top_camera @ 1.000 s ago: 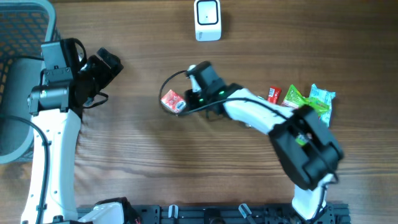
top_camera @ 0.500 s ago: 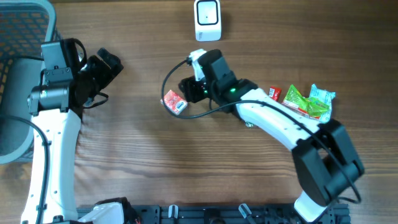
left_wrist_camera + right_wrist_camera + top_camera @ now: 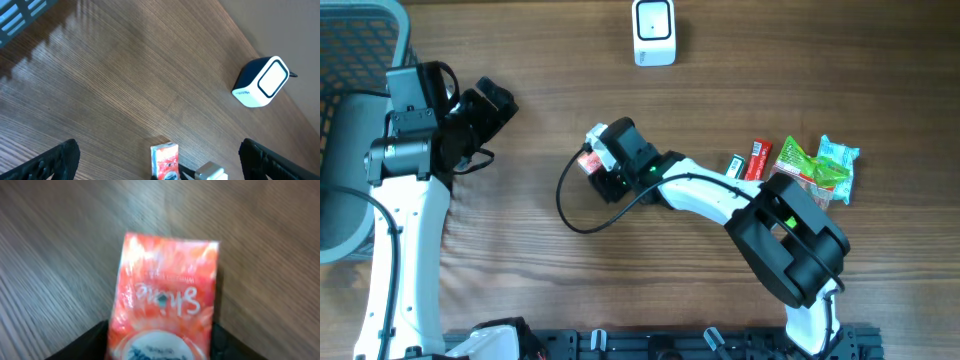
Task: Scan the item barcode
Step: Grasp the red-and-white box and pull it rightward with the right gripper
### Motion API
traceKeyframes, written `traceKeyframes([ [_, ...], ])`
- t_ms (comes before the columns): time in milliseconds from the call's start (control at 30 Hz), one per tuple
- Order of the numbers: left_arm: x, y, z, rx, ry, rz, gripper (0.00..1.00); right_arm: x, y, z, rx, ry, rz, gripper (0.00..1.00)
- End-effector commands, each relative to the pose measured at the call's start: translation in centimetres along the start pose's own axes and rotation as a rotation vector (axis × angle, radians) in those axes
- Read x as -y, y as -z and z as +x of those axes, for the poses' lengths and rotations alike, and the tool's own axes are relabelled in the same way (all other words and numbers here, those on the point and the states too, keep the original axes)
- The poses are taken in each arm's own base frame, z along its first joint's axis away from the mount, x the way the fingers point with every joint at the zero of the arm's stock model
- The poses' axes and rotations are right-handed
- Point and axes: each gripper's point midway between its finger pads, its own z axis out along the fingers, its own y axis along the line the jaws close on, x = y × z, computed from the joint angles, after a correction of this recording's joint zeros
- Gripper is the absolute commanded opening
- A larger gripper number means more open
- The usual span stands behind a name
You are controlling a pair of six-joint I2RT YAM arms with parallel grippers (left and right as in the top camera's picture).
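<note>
While the left gripper (image 3: 492,108) hangs idle near the left edge of the table (image 3: 620,290), just right of the wire basket (image 3: 360,40) in the far left corner, its jaws wide apart and empty, all the risk sits mid-table. Red snack packet (image 3: 165,295) lies flat on the wood, left of centre, printed face up. Right gripper (image 3: 595,168) is down over it, a dark finger (image 3: 90,340) on each side of the packet's near end; jaws stand apart, but cannot tell whether they press on it or only flank it. Likely failures: a thin, slick wrapper sliding out or being pinched by one corner and swinging on the lift; no barcode shows on the upper face, so the wrong side may get presented. Black cable (image 3: 575,215) loops in the air from the right wrist to its arm and could snag or nudge the packet. Scanner (image 3: 653,32) stands well apart at the far edge, so a weak grip has a long carry. Other snacks (image 3: 800,160) lie toward the right edge, out of the way.
</note>
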Motion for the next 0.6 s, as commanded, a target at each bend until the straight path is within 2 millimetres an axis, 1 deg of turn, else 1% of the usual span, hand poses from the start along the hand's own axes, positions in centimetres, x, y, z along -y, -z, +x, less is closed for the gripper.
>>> traceKeyframes([
  [0,0.0,0.4,-0.3,0.017,-0.008,0.0,1.0,1.2,2.9,-0.7,-0.005,-0.009,0.075,0.5],
  [33,0.0,0.4,-0.3,0.017,-0.008,0.0,1.0,2.0,4.4,-0.5,-0.021,-0.022,0.135,0.44],
  [133,0.0,0.4,-0.3,0.017,-0.008,0.0,1.0,4.2,8.3,0.4,-0.068,-0.056,0.297,0.4],
  [167,0.0,0.4,-0.3,0.017,-0.008,0.0,1.0,4.3,9.2,0.8,-0.09,-0.056,0.31,0.39],
  [200,0.0,0.4,-0.3,0.016,-0.008,-0.001,1.0,4.2,10.1,1.8,-0.129,-0.062,0.315,0.38],
  [333,0.0,0.4,-0.3,0.017,-0.008,0.0,1.0,4.2,10.6,4.0,-0.214,-0.105,0.324,0.39],
  [400,0.0,0.4,-0.3,0.017,-0.008,0.0,1.0,4.2,10.6,4.8,-0.24,-0.11,0.326,0.42],
  [433,0.0,0.4,-0.3,0.017,-0.008,0.0,1.0,4.3,10.5,5.1,-0.246,-0.11,0.327,0.55],
  [467,0.0,0.4,-0.3,0.016,-0.008,-0.001,1.0,4.3,10.4,5.5,-0.25,-0.11,0.327,0.76],
  [500,0.0,0.4,-0.3,0.017,-0.008,0.0,1.0,4.3,10.3,5.6,-0.254,-0.11,0.327,0.88],
  [567,0.0,0.4,-0.3,0.016,-0.008,-0.001,1.0,4.3,10.6,5.2,-0.244,-0.11,0.327,0.88],
])
